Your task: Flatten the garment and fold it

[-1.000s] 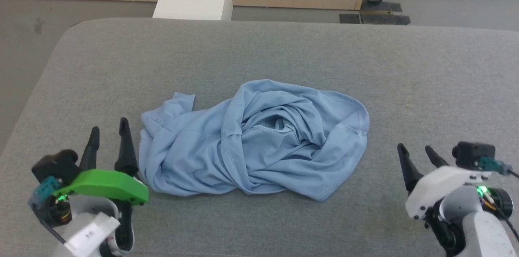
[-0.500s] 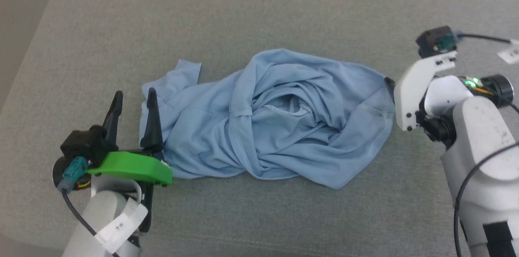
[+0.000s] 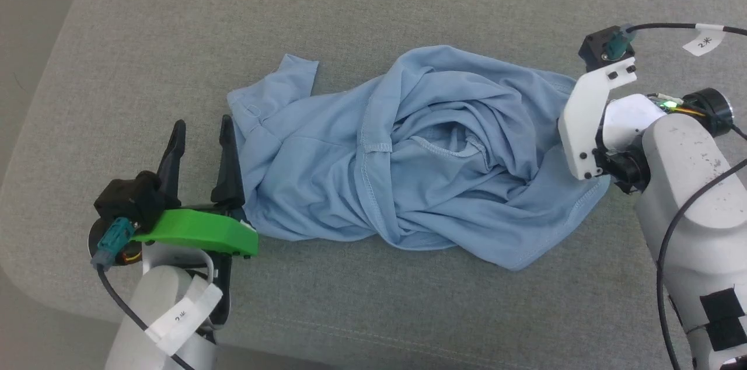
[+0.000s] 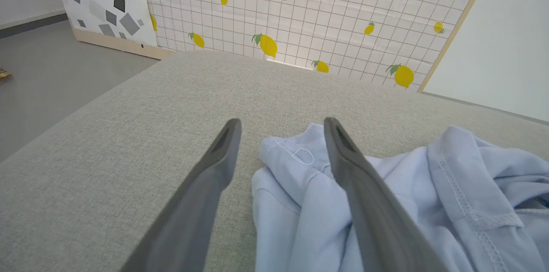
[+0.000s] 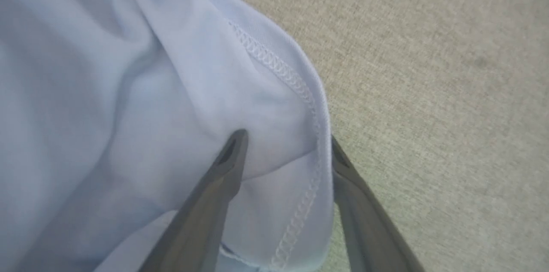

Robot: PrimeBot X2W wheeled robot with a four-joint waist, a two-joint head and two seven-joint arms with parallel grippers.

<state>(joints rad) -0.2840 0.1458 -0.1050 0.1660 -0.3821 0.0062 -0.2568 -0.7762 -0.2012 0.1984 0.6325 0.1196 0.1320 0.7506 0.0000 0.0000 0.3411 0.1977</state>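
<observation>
Sprawling across the middle of the grey fabric-covered desk (image 3: 408,2), the garment (image 3: 408,160) lies crumpled and twisted. One sleeve (image 3: 295,75) pokes out at its far left corner, and a hemmed flap trails toward the near right. The right arm (image 3: 683,183) rises from the lower right of the head view, its wrist bent so the white bracket (image 3: 583,119) tips down over the cloth's right edge. The left arm (image 3: 163,311) comes up from the lower left and lies low, fingers (image 3: 227,148) pointing away from the robot. The left claw (image 3: 202,125) gapes wide, one finger over bare desk, the other at the garment's left edge. The right claw (image 5: 286,135) stands parted astride the stitched hem (image 5: 300,87), one finger on the cloth, the other just outside the edge.
</observation>
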